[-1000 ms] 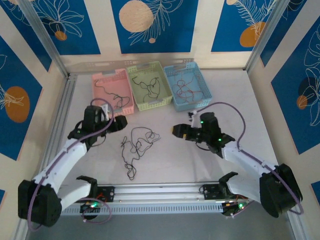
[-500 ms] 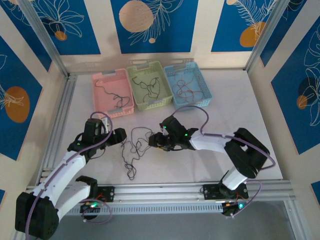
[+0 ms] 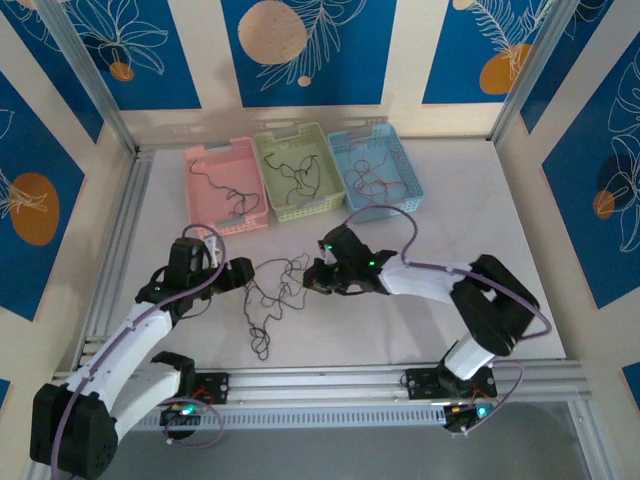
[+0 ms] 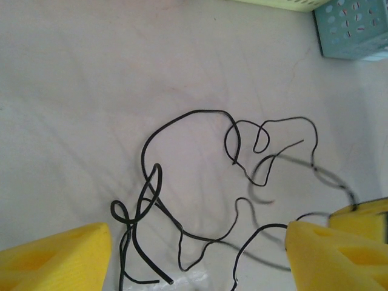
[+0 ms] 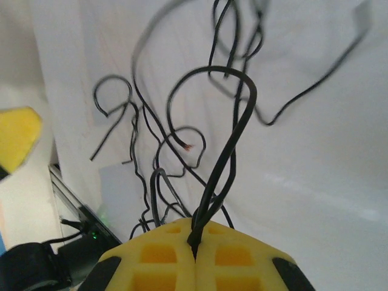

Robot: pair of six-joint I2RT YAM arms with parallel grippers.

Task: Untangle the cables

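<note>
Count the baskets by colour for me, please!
Pink basket: 1
Green basket: 1
Blue basket: 1
Total: 3 baskets

The right gripper (image 3: 316,281) has been carried in from well clear of the black cables (image 3: 272,295) to the edge of the tangle. Its yellow fingers (image 5: 157,260), parted a second ago, have been shut on one strand, which is now pinched in the seam between them. The part of the tangle just ahead of those fingers, which lay flat before, has been drawn up off the table (image 3: 400,320) into raised loops, and the left gripper (image 3: 243,272) has been brought a little lower at the tangle's opposite side.
</note>
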